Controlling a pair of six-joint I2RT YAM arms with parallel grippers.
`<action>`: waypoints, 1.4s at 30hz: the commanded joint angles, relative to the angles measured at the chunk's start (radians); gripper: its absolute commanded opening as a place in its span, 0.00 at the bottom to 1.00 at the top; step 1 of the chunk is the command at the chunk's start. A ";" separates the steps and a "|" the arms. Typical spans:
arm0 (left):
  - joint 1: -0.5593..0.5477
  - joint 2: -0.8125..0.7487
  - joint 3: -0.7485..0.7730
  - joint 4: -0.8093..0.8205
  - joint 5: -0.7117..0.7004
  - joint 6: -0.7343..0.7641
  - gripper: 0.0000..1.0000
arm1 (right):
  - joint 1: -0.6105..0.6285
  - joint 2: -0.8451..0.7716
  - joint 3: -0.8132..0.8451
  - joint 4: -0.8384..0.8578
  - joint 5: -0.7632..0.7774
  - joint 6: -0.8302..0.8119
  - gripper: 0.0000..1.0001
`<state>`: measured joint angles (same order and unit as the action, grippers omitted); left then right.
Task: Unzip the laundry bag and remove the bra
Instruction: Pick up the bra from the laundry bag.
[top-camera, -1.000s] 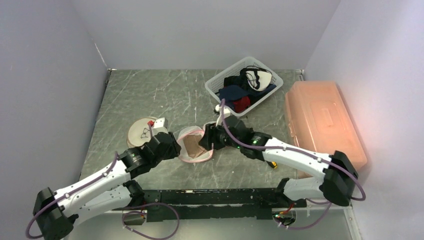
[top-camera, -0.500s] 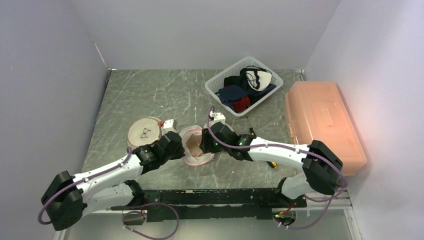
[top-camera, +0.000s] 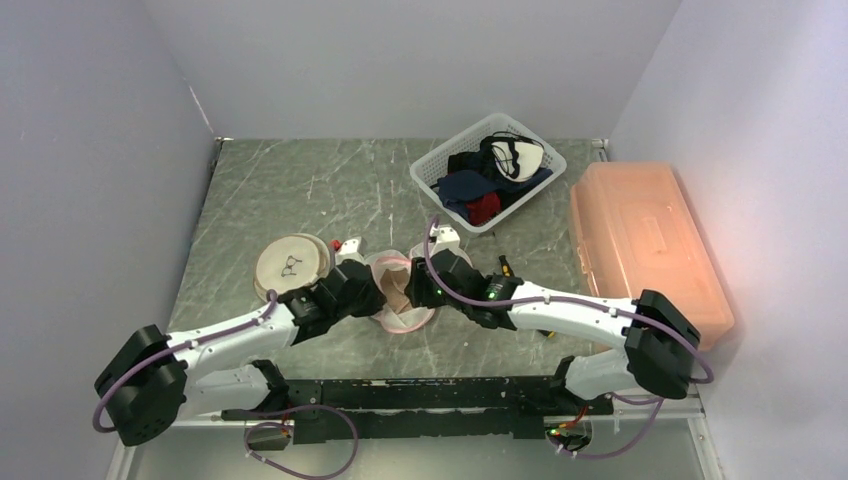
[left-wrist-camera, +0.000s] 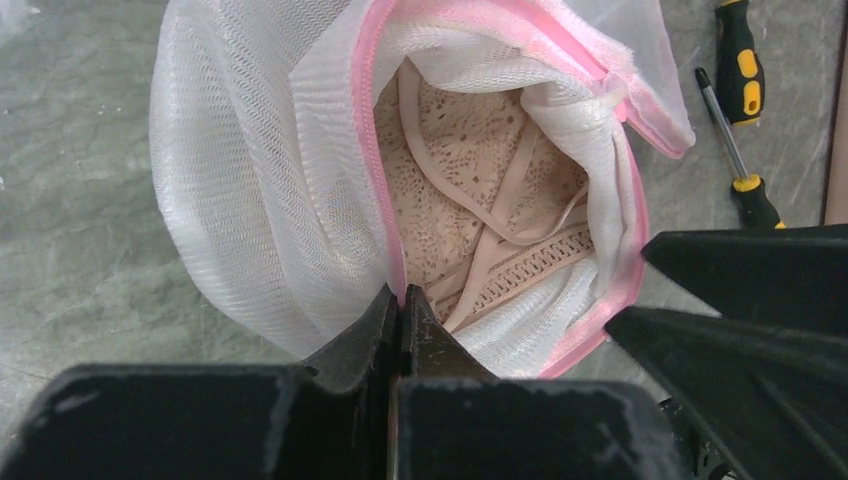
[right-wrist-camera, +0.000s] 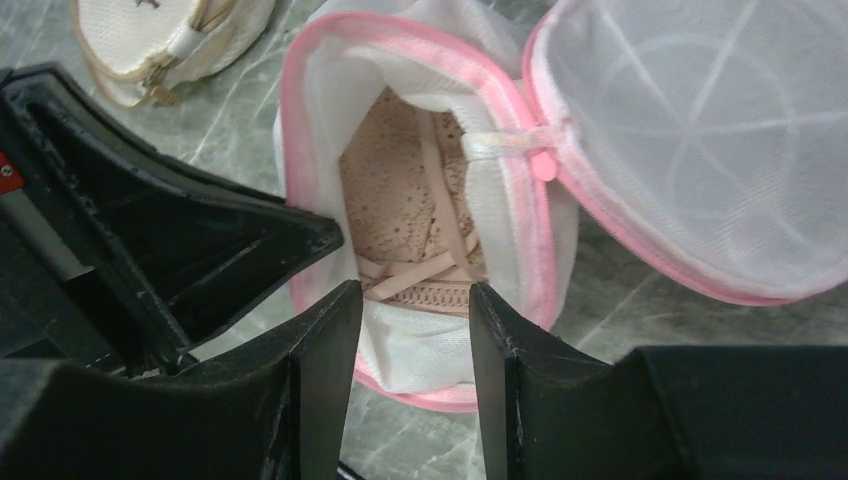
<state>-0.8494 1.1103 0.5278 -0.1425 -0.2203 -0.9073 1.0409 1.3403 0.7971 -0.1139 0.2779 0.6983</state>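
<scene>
- The beige lace bra (left-wrist-camera: 470, 190) lies bunched inside the white mesh laundry bag with the pink trim (left-wrist-camera: 250, 200). The bag sits on the grey marbled tabletop (top-camera: 290, 190) between your two arms.
- The bag's mouth gapes wide, so I judge the unzipping done. The step in hand is taking the bra out.
- Your left pincer (left-wrist-camera: 402, 305) is clamped tight on the pink rim at the near side of the mouth and holds that edge.
- Your right pincer (right-wrist-camera: 413, 292) is partly open right at the mouth, over the straps, and grips nothing. You cannot tell whether either finger touches the lace.
- The next move, as I read it, is to push the right pincer down into the opening. Close it on a fold of lace rather than one thin strap, then lift with the left pinning the rim, or the bag may rise with the bra.
- The lower part of the bra sits behind the bag's wall in both wrist views, so how the straps are tangled is not clear.
- From above, the arms cover the sides of the bag but a good part of it shows between them.
- Further out, a round cream mesh pouch (right-wrist-camera: 170, 40) lies near the left arm and a yellow-and-black screwdriver (left-wrist-camera: 738, 55) lies to the right of the bag. A white plastic basket of clothes (top-camera: 425, 172) and an orange lidded plastic box (top-camera: 640, 245) stand well apart from the bag.
</scene>
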 joint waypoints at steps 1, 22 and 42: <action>0.003 0.010 0.026 0.071 0.025 -0.008 0.03 | 0.007 0.023 0.004 0.069 -0.067 0.017 0.47; 0.001 0.092 -0.028 0.190 0.107 -0.044 0.03 | 0.004 0.077 -0.087 0.021 0.101 0.186 0.64; -0.009 0.151 -0.039 0.252 0.144 -0.057 0.03 | -0.038 0.106 -0.166 0.195 0.080 0.316 0.65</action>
<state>-0.8505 1.2480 0.4938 0.0662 -0.0944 -0.9535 1.0058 1.4403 0.6304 -0.0402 0.3603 0.9798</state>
